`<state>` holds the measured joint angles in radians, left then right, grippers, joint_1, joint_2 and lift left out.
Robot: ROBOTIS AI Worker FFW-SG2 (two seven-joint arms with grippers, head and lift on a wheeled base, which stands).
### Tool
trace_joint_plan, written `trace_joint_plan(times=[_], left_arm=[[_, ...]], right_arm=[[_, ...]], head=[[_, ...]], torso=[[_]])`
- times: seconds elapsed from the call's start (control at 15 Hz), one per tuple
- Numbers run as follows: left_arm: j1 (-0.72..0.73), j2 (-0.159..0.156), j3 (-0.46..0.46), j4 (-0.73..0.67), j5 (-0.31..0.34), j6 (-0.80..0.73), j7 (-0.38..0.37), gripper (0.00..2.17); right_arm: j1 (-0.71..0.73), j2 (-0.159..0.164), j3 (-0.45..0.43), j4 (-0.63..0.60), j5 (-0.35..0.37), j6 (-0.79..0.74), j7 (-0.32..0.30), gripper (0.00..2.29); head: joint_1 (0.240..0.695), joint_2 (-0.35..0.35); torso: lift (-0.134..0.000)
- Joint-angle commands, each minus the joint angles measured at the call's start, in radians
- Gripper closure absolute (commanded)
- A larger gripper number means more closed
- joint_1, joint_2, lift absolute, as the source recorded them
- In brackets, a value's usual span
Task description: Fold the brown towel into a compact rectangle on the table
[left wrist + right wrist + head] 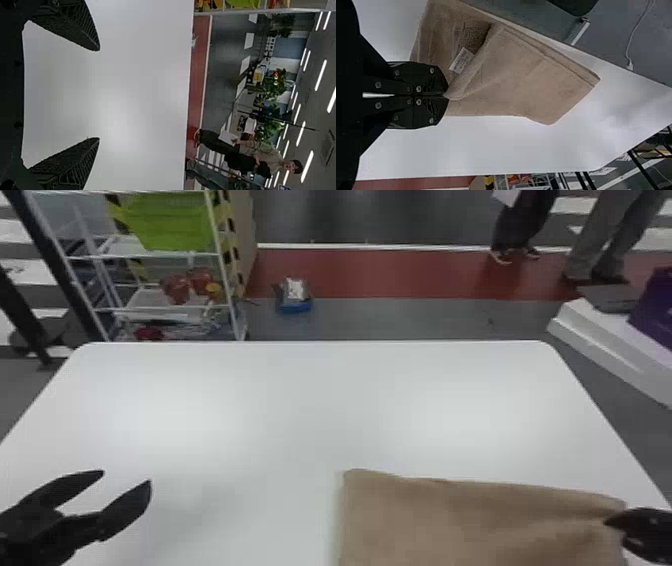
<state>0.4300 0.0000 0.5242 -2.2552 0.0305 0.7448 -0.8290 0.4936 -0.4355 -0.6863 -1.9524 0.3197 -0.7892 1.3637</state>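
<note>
Right gripper [611, 522] clamped on the towel [450, 517]; left gripper [126, 477] spread apart.
The towel lies at the near right of the table [310, 405], its far edge running roughly in line with the table's far edge, its left edge facing a broad stretch of white tabletop that reaches across to the left gripper, over the table's left part; more white surface stretches from the towel's far edge to the table's far edge; in the right wrist view the right gripper's fingers are together on a pinch of cloth, beside a white label [462, 60]; there, only a narrow strip of table shows between the towel's folded edge and the table's near edge.
</note>
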Motion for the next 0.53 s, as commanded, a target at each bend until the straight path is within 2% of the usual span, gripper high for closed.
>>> trace_joint_plan(times=[0.0, 0.2, 0.47], left_arm=[[-0.001, -0.003, -0.015, 0.011, -0.003, 0.000, 0.002, 0.08], [-0.002, -0.003, -0.023, 0.017, -0.003, -0.003, 0.002, 0.08], [0.001, -0.003, -0.023, 0.017, -0.003, -0.003, 0.001, 0.08]], right_arm=[[-0.003, -0.011, 0.016, 0.060, 0.032, -0.031, 0.003, 1.48], [-0.009, -0.012, 0.067, 0.075, 0.085, -0.031, 0.003, 1.48], [-0.056, -0.012, 0.082, 0.084, 0.085, -0.024, 0.003, 1.48]], head=[[0.695, -0.040], [0.695, -0.063], [0.695, -0.048]], torso=[[-0.134], [-0.134], [-0.134]])
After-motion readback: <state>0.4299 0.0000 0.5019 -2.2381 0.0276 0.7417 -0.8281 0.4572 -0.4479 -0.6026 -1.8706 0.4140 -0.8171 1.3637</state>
